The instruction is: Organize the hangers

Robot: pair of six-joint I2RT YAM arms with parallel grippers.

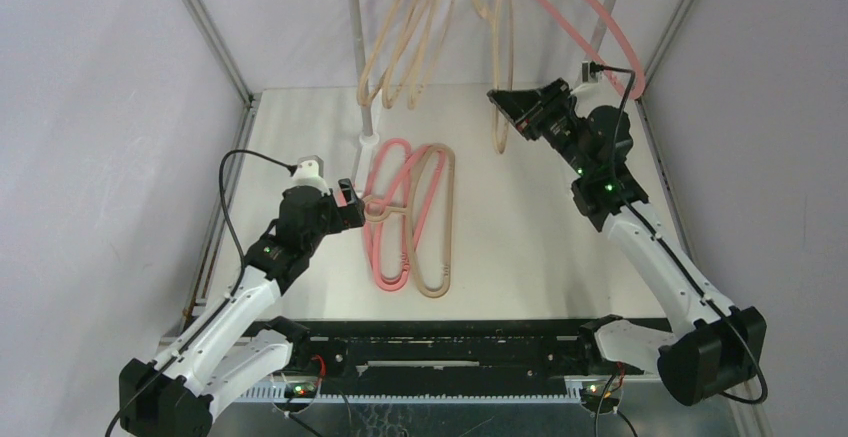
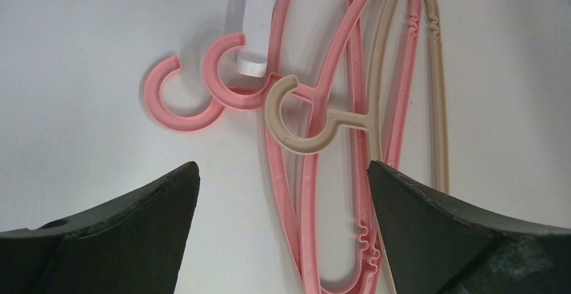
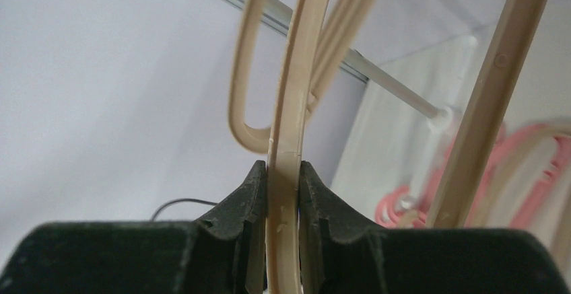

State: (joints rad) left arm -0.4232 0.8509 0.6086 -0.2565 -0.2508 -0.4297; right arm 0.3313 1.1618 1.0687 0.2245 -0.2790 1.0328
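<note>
Two salmon pink hangers (image 1: 385,222) and a beige hanger (image 1: 440,217) lie overlapped on the table, hooks to the left. My left gripper (image 1: 350,202) is open and empty just left of those hooks. In the left wrist view its jaws (image 2: 283,169) stand wide apart above a pink hanger's arm (image 2: 306,200), with the pink hooks (image 2: 182,99) and the beige hook (image 2: 296,116) ahead. My right gripper (image 1: 497,102) is shut on the lower edge of a beige hanger (image 1: 500,57) held in the air off the rack; the grip shows in the right wrist view (image 3: 283,169). Several beige hangers (image 1: 405,37) and a pink hanger (image 1: 580,7) hang from the rack.
Grey rack poles stand at the back: the left pole (image 1: 355,47) on a white base (image 1: 368,140), and the right pole (image 1: 610,7). The left pole's foot also shows in the left wrist view (image 2: 252,31). Frame posts and white walls close in both sides.
</note>
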